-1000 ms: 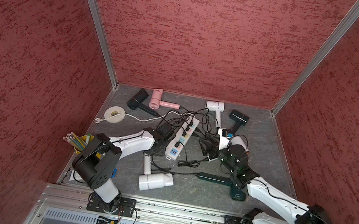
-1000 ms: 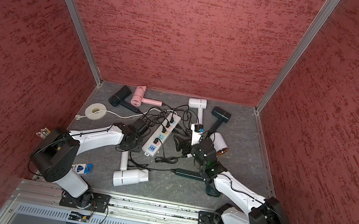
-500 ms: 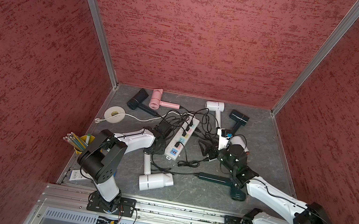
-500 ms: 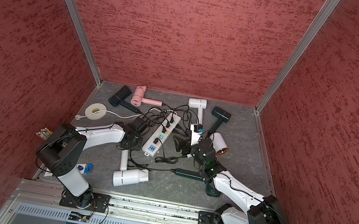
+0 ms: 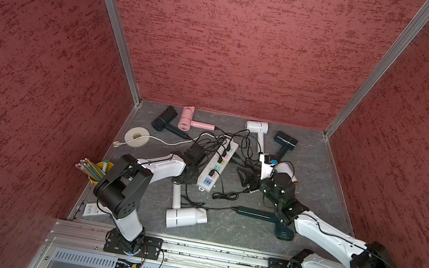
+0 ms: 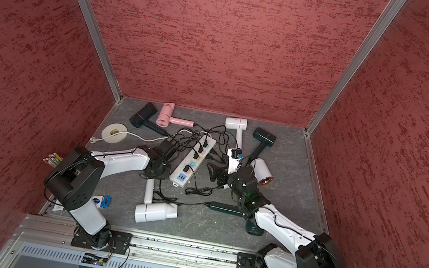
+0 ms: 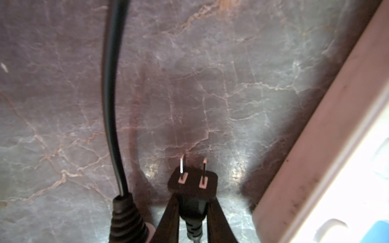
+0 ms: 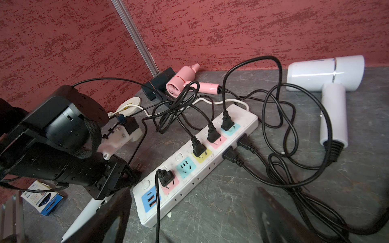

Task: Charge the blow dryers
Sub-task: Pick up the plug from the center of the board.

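My left gripper (image 7: 192, 203) is shut on a black two-prong plug (image 7: 192, 185), its prongs pointing at the floor just beside the white power strip (image 5: 216, 167). That plug's cord runs from the dark green blow dryer. My right gripper (image 8: 189, 210) stands open and empty on the strip's other side, over loose cords. Several plugs sit in the strip's sockets (image 8: 199, 147). Other blow dryers lie around: pink (image 5: 187, 120), black (image 5: 163, 121), white (image 5: 257, 127), navy (image 5: 286, 140), a white one in front, and a white one (image 5: 285, 168) by my right wrist.
A tape roll (image 5: 136, 136) lies at the left with the strip's white cable across it. A yellow cup of pencils (image 5: 99, 173) and a small blue box (image 6: 102, 201) sit near the left arm's base. Red walls close three sides. Tangled black cords (image 5: 242, 151) lie beyond the strip.
The left gripper's jaws have closed onto the plug and the left arm's elbow has swung a little. The right arm has hardly moved.
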You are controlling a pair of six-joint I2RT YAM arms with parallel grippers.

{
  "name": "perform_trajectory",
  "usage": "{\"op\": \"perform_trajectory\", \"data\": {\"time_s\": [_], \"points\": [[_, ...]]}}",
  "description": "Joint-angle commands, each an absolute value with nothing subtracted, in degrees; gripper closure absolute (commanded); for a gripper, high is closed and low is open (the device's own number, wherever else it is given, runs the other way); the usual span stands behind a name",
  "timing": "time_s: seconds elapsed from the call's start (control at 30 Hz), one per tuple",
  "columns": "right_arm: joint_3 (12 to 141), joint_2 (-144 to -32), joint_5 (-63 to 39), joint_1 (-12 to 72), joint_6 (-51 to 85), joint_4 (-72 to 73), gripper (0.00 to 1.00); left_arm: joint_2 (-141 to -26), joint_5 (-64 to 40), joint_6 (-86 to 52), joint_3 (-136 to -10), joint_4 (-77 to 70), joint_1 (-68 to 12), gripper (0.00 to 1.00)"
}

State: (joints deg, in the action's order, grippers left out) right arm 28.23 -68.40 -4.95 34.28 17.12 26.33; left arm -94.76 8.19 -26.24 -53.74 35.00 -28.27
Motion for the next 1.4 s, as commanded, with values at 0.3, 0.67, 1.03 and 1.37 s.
{"op": "perform_trajectory", "data": {"time_s": [0.3, 0.67, 1.03, 1.37], "points": [[29.42, -68.29, -5.8, 34.1, 16.9, 26.54, 0.1, -79.7, -10.35, -32.72, -52.08, 25.93, -21.4, 0.8], [29.29, -67.79, -5.81, 34.04, 16.87, 26.37, 0.1, -71.75, -21.94, -43.75, -52.57, 18.29, -23.37, 0.82], [26.62, -64.42, -12.49, 34.1, 16.2, 30.94, 0.14, -65.62, -16.67, -67.39, -39.55, -5.24, -31.73, 0.82], [31.18, -66.69, -18.81, 35.84, 21.78, 32.1, 0.24, -67.14, -12.49, -81.09, -37.06, -13.92, -35.12, 0.81]]}}
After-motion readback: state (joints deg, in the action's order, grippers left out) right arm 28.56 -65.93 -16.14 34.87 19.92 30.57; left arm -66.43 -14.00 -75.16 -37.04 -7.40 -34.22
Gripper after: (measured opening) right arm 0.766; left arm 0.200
